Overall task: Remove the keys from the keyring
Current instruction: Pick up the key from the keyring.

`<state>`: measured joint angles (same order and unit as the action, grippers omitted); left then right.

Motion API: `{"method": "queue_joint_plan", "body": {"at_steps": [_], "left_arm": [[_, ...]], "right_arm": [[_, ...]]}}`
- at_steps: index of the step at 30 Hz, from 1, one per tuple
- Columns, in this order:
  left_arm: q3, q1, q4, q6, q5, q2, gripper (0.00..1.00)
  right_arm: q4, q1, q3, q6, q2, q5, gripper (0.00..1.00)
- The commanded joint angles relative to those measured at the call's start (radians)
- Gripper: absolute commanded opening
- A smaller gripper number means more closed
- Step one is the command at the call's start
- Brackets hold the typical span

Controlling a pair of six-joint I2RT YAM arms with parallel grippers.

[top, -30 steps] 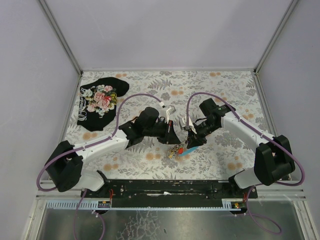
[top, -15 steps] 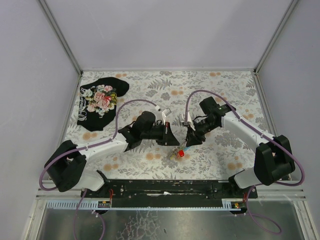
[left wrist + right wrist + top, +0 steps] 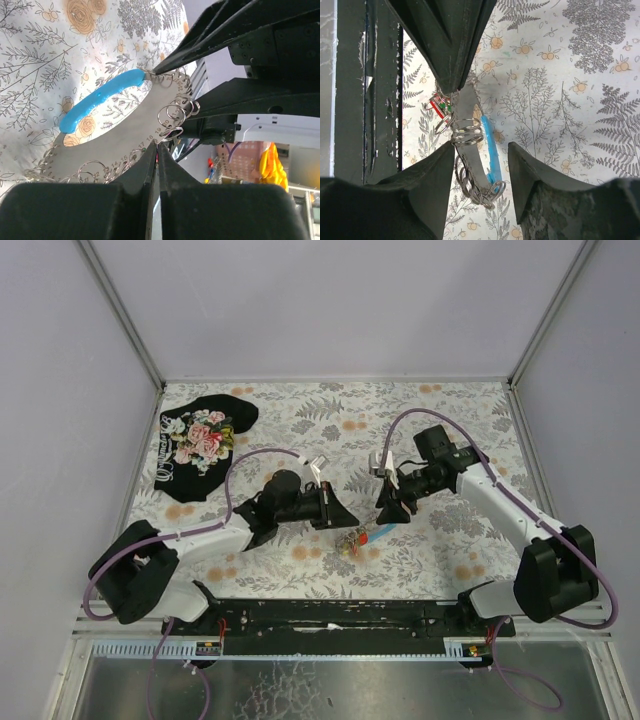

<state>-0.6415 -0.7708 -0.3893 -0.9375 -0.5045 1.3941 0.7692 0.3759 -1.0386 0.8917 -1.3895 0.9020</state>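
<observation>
The keyring is a curved grey fob (image 3: 469, 150) with a light-blue strip (image 3: 100, 97) and several thin silver rings (image 3: 172, 112) along its edge. My left gripper (image 3: 158, 146) is shut on the fob's edge and holds it above the table. The keys (image 3: 439, 106), with red and green heads, hang in a small cluster (image 3: 351, 540) below the fob. My right gripper (image 3: 481, 150) is open, one finger on each side of the fob's lower end. Whether they touch the fob I cannot tell. In the top view it (image 3: 388, 510) sits just right of the left gripper (image 3: 342, 518).
A black floral cloth (image 3: 202, 442) lies at the far left of the fern-patterned table cover (image 3: 450, 420). The black rail (image 3: 340, 615) carrying the arm bases runs along the near edge. Grey walls enclose the other three sides.
My right gripper has opened wider and its arm has shifted slightly up and right. The left gripper, still shut on the fob, has drifted a little left and down.
</observation>
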Motion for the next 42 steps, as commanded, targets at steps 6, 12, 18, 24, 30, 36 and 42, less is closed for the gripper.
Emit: {"method": "queue_joint_plan", "body": {"at_steps": [6, 12, 18, 24, 30, 36, 42], "left_arm": [[0.055, 0.024, -0.345, -0.208, 0.017, 0.073, 0.00], [0.051, 0.024, -0.392, -0.244, 0.027, 0.100, 0.00], [0.080, 0.024, -0.471, -0.313, 0.083, 0.115, 0.00], [0.087, 0.023, -0.566, -0.372, 0.123, 0.162, 0.00], [0.075, 0.023, -0.592, -0.380, 0.146, 0.199, 0.00], [0.069, 0.024, -0.633, -0.400, 0.159, 0.241, 0.00], [0.052, 0.023, -0.641, -0.405, 0.169, 0.269, 0.00]], "right_arm": [[-0.031, -0.118, -0.047, -0.103, 0.085, 0.009, 0.61], [-0.028, -0.137, -0.039, -0.100, 0.119, 0.091, 0.66], [-0.007, -0.124, -0.039, -0.146, 0.101, 0.274, 0.62], [-0.066, -0.064, -0.047, -0.291, 0.082, 0.239, 0.53], [-0.053, -0.021, -0.068, -0.354, 0.065, 0.150, 0.48], [-0.195, -0.021, 0.045, -0.589, 0.108, -0.030, 0.47], [-0.139, -0.014, 0.036, -0.657, 0.098, -0.086, 0.46]]}}
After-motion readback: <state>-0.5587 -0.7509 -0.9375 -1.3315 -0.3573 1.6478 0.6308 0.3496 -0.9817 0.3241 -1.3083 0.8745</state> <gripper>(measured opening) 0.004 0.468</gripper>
